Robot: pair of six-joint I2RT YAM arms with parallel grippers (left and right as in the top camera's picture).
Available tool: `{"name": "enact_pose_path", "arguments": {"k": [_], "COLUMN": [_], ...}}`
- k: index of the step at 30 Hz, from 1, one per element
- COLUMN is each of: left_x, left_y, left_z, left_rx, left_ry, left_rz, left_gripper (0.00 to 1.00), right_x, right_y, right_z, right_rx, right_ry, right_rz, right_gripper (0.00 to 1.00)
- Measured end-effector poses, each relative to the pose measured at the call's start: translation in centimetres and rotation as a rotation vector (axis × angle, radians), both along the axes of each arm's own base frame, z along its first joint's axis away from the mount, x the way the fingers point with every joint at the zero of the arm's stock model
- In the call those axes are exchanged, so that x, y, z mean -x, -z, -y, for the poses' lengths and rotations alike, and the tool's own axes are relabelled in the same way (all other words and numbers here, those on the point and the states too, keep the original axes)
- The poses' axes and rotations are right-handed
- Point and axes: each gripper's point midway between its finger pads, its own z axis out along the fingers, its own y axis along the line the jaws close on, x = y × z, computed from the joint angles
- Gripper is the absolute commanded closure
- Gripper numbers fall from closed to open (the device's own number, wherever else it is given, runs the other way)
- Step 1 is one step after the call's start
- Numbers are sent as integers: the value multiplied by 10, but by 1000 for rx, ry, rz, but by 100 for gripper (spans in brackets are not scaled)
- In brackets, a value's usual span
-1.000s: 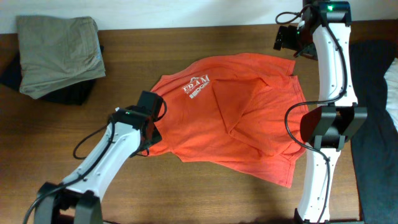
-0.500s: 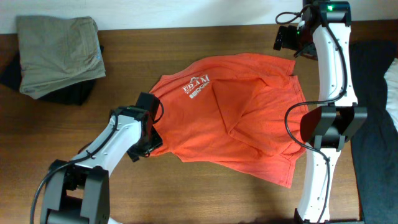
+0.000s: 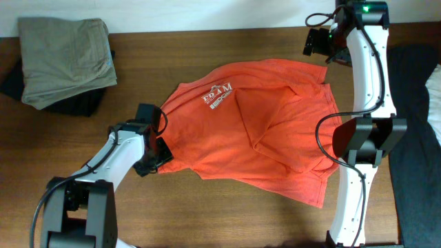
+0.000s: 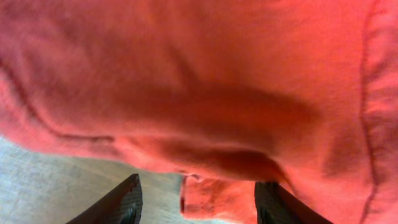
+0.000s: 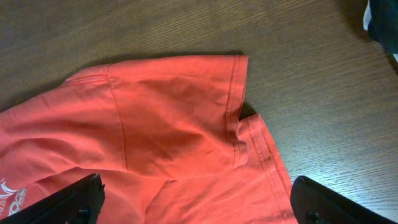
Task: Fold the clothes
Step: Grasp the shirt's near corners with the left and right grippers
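Standing by the table, I see the left arm (image 3: 110,160) stretched out low from its base. Its white link slants forward, and the wrist is tipped down at the end of it. The left gripper (image 4: 200,182) faces downward with its jaws parted; the two black fingers (image 4: 121,205) sit apart at either side of its own view. The right arm (image 3: 366,69) rises much taller, folding at a dark elbow joint and running long and straight to the far side, where the wrist bends back. The right gripper (image 5: 196,183) hangs there spread wide, with its fingers (image 5: 62,205) showing only at the lower corners of its wrist view.
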Motion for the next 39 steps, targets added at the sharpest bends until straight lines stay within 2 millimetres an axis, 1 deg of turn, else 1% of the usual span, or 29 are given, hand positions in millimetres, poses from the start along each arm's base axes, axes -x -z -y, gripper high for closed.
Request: {"name": "enact_pose_path", "arguments": {"k": [3, 6, 8, 9, 11, 13, 16, 19, 25, 26, 27, 28, 29, 30, 31, 32, 33, 34, 35, 36, 37, 39], "left_x": [1, 6, 6, 6, 7, 9, 9, 10, 7, 6, 6, 6, 6, 6, 4, 3, 3, 2, 2, 1, -1, -6], "left_y": [1, 12, 13, 13, 13, 14, 14, 14, 14, 14, 14, 14, 14, 14, 14, 14, 14, 14, 14, 14, 14, 14], "left_z": [3, 3, 3, 4, 5, 6, 7, 10, 12, 12, 12, 12, 12, 12, 12, 12, 12, 12, 12, 12, 12, 13], "left_rx": [13, 14, 17, 19, 24, 28, 36, 49, 58, 59, 59, 59, 59, 59, 60, 58, 57, 58, 58, 58, 59, 60], "left_ry": [36, 42, 46, 45, 48, 50, 58, 61, 63, 63, 63, 63, 63, 63, 60, 63, 63, 66, 64, 64, 64, 65], "left_rz": [-5, -52, -55, -57, -65, -80, -89, -93, -77, -76, -76, -76, -75, -73, -66, -62, -60, -59, -56, -54, -46, -27], "left_gripper": [42, 43, 46, 51, 53, 62, 88, 99, 99, 99, 99, 99, 95, 93, 94, 99, 99, 99, 99, 99, 99, 99], "right_x": [0, 0, 0, 0, 0, 0, 0, 0, -1, -5, -5, -2, 7, 15, 30, 44, 55, 58, 61, 65, 68, 82], "right_y": [0, 0, 0, 0, 0, 0, 0, 0, 0, -2, -2, -1, 1, 4, 7, 9, 7, 0, -15, -38, -55, -105], "right_z": [0, 0, 0, 0, 0, 0, 0, 0, -1, -3, -8, -13, -18, -17, -16, -10, -1, 9, 16, 19, 18, 4], "right_rx": [0, 0, 0, 0, 0, 0, 0, 0, -7, -25, -53, -84, -110, -118, -124, -116, -101, -91, -90, -91, -88, -62], "right_ry": [0, 0, 0, 0, 0, 0, 0, 0, 8, 15, 13, 8, 0, 11, 48, 96, 147, 178, 194, 192, 182, 135], "right_rz": [0, 0, 0, 0, 0, 0, 0, 0, 3, 24, 24, 10, -27, -63, -125, -180, -216, -204, -172, -121, -81, 30], "right_gripper": [1, 1, 1, 1, 1, 1, 1, 1, 1, 1, 1, 1, 1, 1, 1, 2, 2, 2, 1, 1, 1, 1]}}
